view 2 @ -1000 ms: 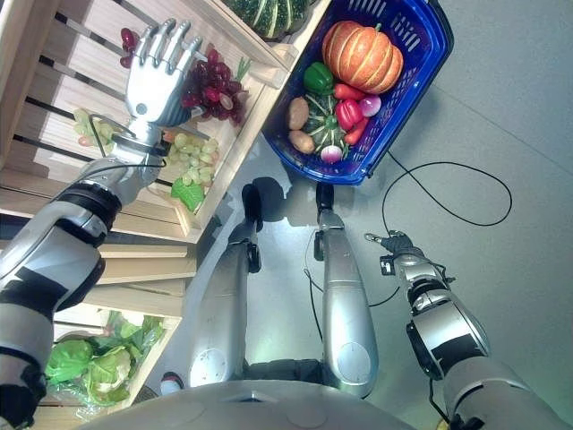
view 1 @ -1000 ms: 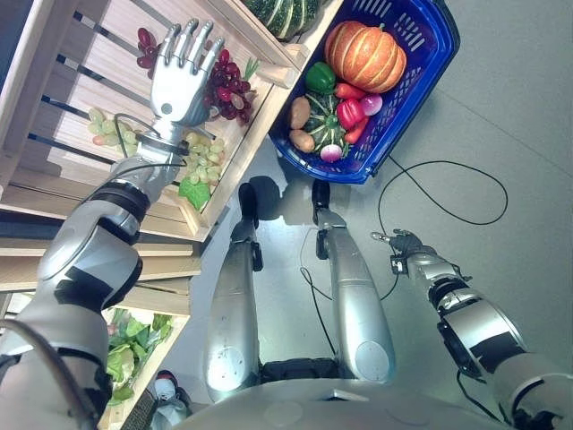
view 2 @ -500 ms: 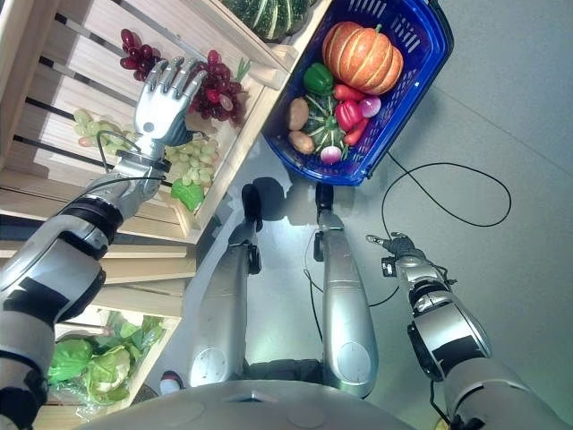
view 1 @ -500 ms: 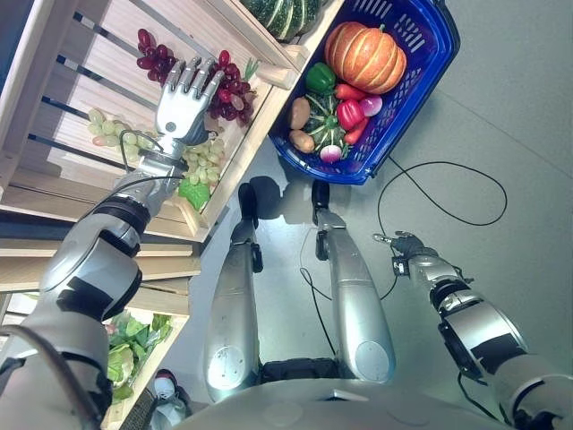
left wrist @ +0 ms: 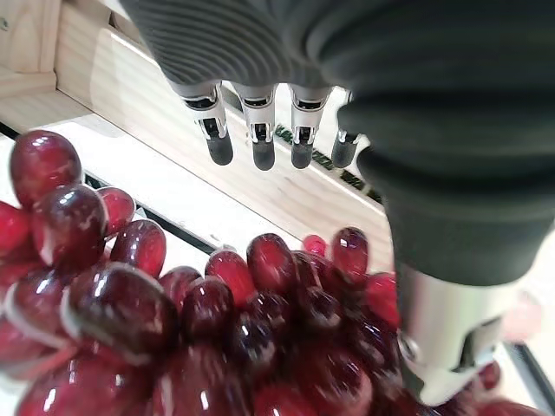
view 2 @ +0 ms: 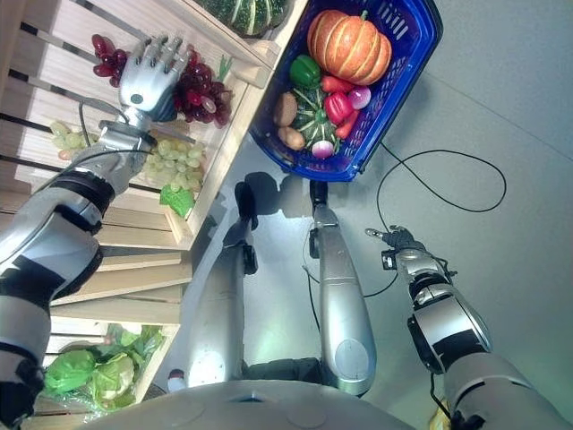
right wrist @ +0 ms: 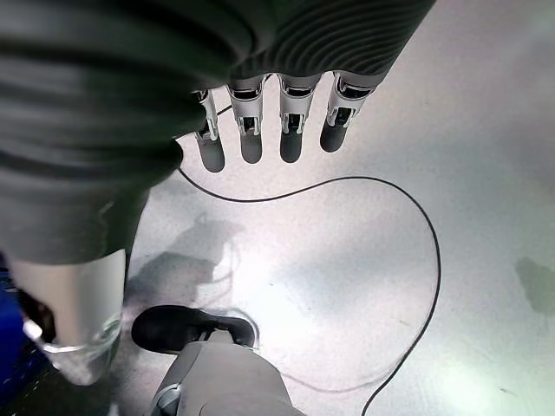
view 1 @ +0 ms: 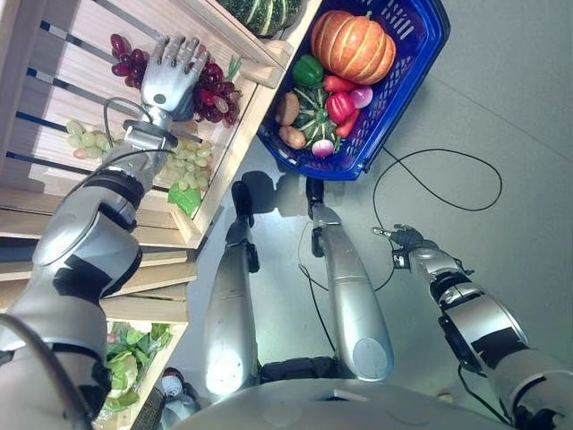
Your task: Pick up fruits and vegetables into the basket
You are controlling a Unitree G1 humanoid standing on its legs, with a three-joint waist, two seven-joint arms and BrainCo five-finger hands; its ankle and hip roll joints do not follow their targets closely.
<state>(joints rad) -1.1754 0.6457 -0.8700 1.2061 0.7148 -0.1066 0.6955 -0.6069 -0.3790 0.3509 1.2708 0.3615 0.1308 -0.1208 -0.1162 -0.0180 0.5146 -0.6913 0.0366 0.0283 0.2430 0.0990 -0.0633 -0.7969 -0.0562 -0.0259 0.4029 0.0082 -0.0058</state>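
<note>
Fingers (left wrist: 258,143) of the left hand (view 1: 170,76) are reaching out straight and relaxed above the red grapes (view 1: 215,90), holding nothing, with the thumb standing apart at the side of the bunch. The grapes are lying in the wooden crate (view 1: 98,54) on the shelf, just beyond the green grapes (view 1: 183,161), which are resting nearer the crate's front wall.

The bunch is looking light and loose: the berries are glossy and probably slippery, and a hard squeeze or a pull on a single berry would likely strip or crush it. The safer hold is probably round the thick middle of the cluster, fingers cupping under it, or at the stem end by the leaf.

The left wrist view is showing the shiny berries close under the hand and the gap between them and the fingertips, which the eye views are hiding behind the back of the hand. The eye views are showing the blue basket (view 1: 421,54) on the floor beside the crate, already holding a pumpkin (view 1: 351,45) and smaller vegetables, and the right hand (view 1: 405,240) hanging open over the floor.
</note>
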